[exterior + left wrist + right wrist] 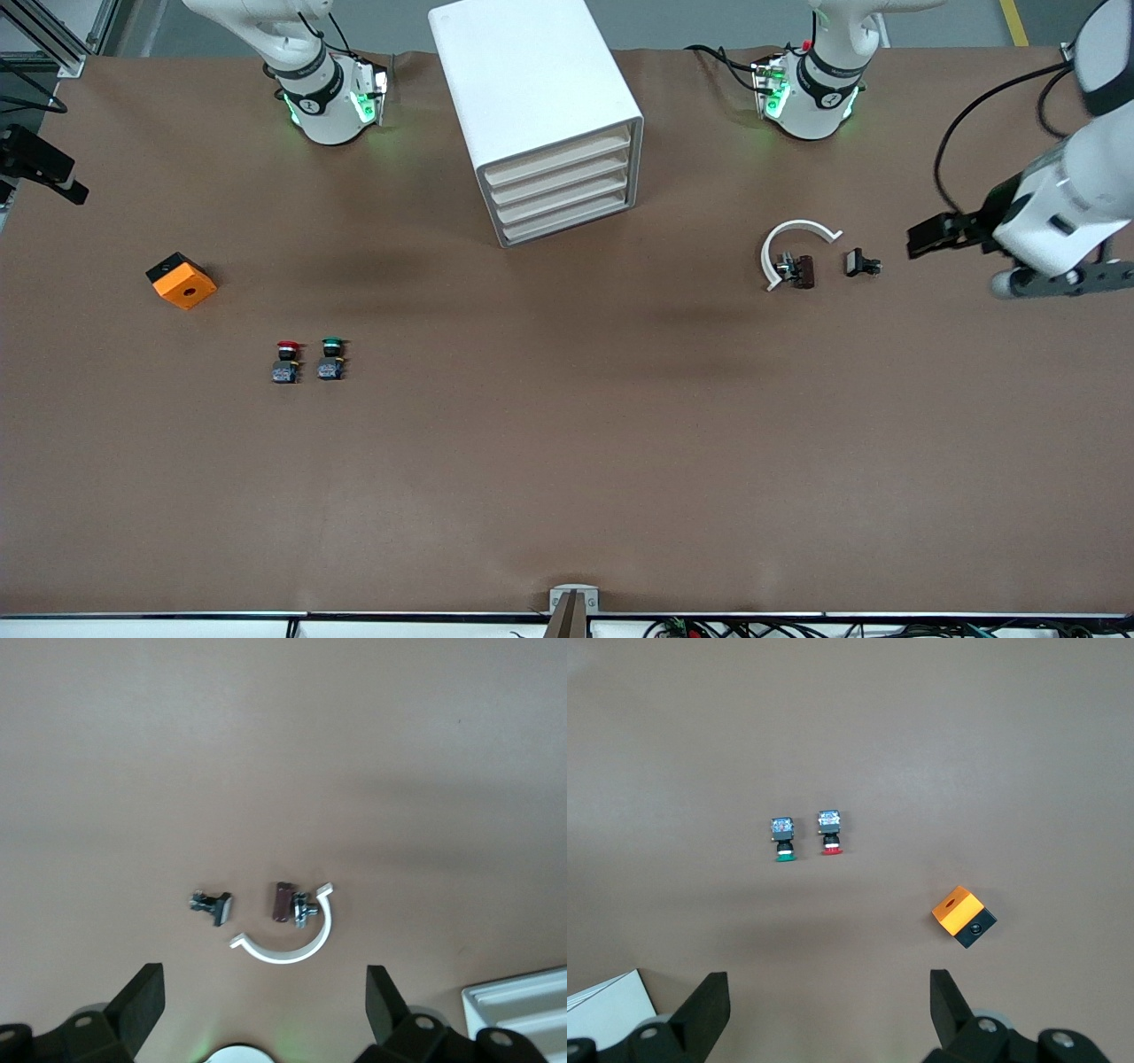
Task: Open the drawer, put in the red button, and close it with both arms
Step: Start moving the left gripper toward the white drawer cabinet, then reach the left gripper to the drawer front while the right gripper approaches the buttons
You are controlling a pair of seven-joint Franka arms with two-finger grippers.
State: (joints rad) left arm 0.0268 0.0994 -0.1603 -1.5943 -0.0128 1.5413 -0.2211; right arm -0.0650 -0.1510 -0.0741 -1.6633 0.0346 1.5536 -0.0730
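My left claw (266,1010) hangs spread wide over the white clip (288,939); my right claw (830,1005) gapes, empty, above the tabletop (567,443). The red button (285,361) stands beside the green button (332,358), drawers (560,193) all closed.

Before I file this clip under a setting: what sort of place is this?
Probably a robotics lab bench, not a home: two white arms are mounted along a brown-covered table with a white drawer cabinet, and small industrial parts such as the red button are laid out.
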